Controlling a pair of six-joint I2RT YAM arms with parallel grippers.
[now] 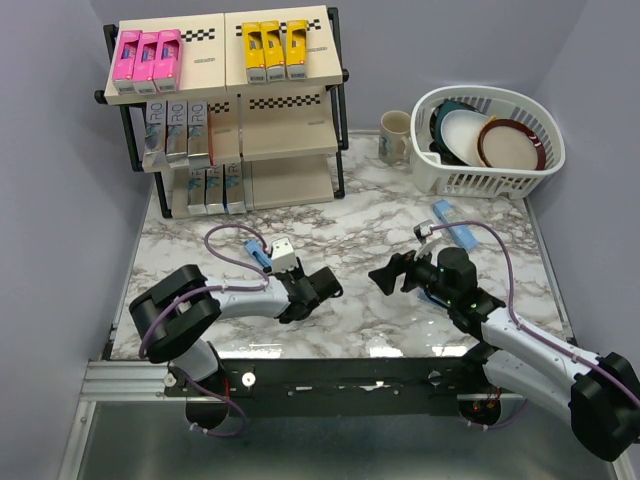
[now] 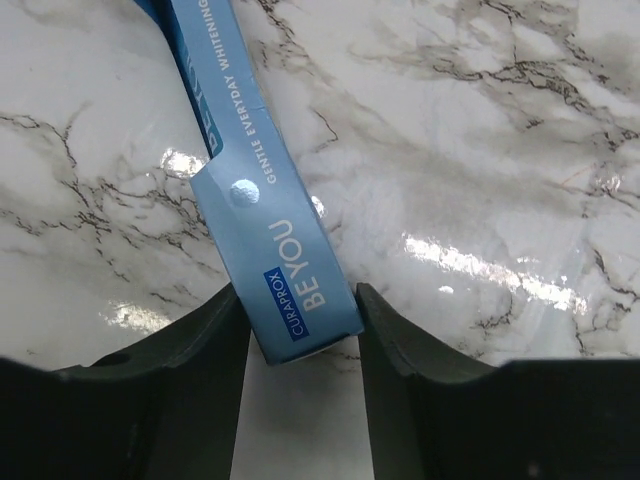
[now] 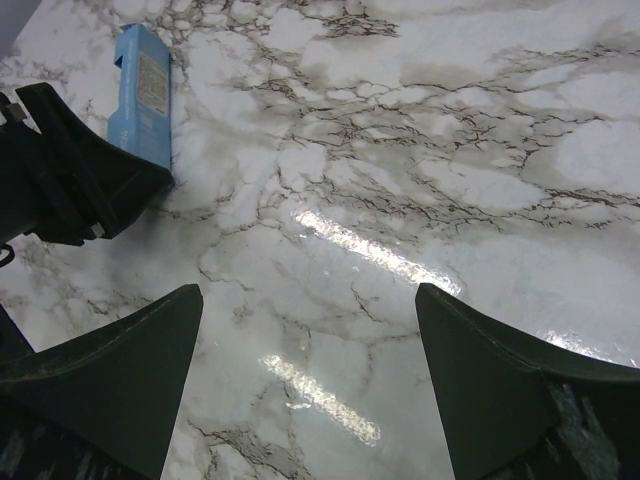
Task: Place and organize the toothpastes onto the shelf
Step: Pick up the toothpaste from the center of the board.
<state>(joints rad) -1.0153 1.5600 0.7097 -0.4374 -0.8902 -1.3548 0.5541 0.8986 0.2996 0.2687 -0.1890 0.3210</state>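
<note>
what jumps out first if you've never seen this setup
The three-tier shelf stands at the back left, with pink cartons and yellow cartons lined up on top. Nearer, the left gripper pinches a light blue Curaprox carton down at the marble table, and a white dish basket of plates sits back right.

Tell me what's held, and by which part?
Left gripper pinches the light blue carton by its near end; right gripper holds nothing.

1 mug (image 1: 394,136) stands beside the white basket (image 1: 482,181) — dishes (image 1: 468,134) inside.
</note>
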